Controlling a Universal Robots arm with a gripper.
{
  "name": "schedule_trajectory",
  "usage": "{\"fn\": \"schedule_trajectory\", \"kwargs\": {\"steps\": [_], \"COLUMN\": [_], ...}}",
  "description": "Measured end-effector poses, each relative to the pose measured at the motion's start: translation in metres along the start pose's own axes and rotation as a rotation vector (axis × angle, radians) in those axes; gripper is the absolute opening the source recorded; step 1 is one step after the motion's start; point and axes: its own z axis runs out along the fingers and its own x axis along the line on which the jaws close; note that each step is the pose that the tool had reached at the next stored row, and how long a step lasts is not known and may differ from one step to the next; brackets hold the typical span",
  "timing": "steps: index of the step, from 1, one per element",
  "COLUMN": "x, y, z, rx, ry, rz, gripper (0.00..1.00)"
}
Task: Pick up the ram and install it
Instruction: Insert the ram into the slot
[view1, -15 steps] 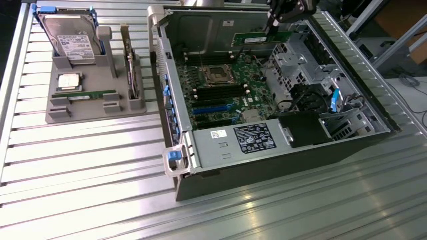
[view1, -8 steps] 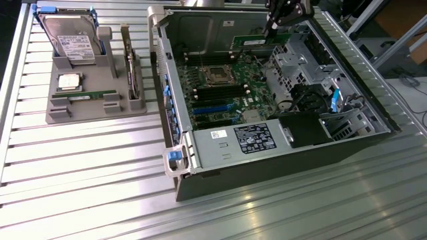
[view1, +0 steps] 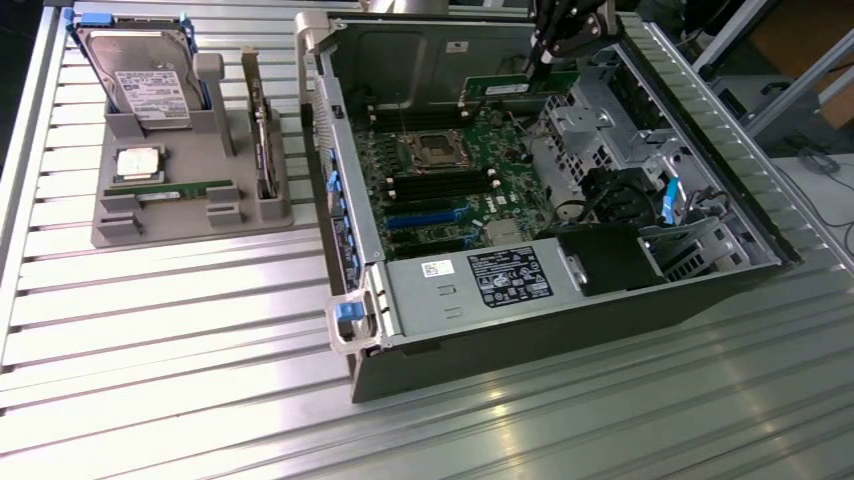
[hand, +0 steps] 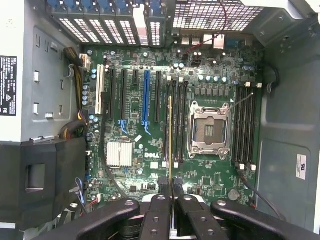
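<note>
The open computer case (view1: 400, 55) walls stand around the gripper (hand: 170, 184), with clear room beneath it down to the motherboard (hand: 215, 175). Its fingers are clamped on the ram (hand: 170, 130), held edge-down over the long black slots (hand: 178, 120).

Green motherboard (hand: 135, 115) with blue slot (hand: 145, 95), gold-edged ram (hand: 170, 131), black hand (hand: 170, 184), grey tray (view1: 174, 225), silver ribbed table (view1: 160, 330).

Pincer (hand: 170, 181) clamped tight; arm (view1: 571, 25) reaching downward.
</note>
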Motion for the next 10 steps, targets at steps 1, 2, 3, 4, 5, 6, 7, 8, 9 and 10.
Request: {"fn": "schedule_trajectory", "kwargs": {"steps": [1, 2, 3, 4, 5, 6, 7, 8, 9, 10], "x": [0.0000, 0.0000, 0.0000, 0.0000, 0.0000, 0.0000, 0.0000, -0.0001, -0.0001, -0.0001], "y": [0.0000, 0.0000, -0.0001, -0.0001, -0.0001, -0.0002, -0.0002, -0.0002, -0.0002, -0.0002], "z": [0.0006, 0.0010, 0.0014, 0.0021, 0.0028, 0.0031, 0.0034, 0.0039, 0.0044, 0.0051], "rx": [0.0000, 0.0000, 0.0000, 0.0000, 0.0000, 0.0000, 0.0000, 0.0000, 0.0000, 0.0000], "ry": [0.0000, 0.0000, -0.0001, -0.0001, 0.0000, -0.0001, 0.0000, -0.0001, 0.0000, -0.0001], "rz": [0.000, 0.000, 0.000, 0.000, 0.000, 0.000, 0.000, 0.000, 0.000, 0.000], "gripper": [0.12, 0.12, 0.12, 0.12, 0.12, 0.12, 0.12, 0.12, 0.12, 0.12]}}
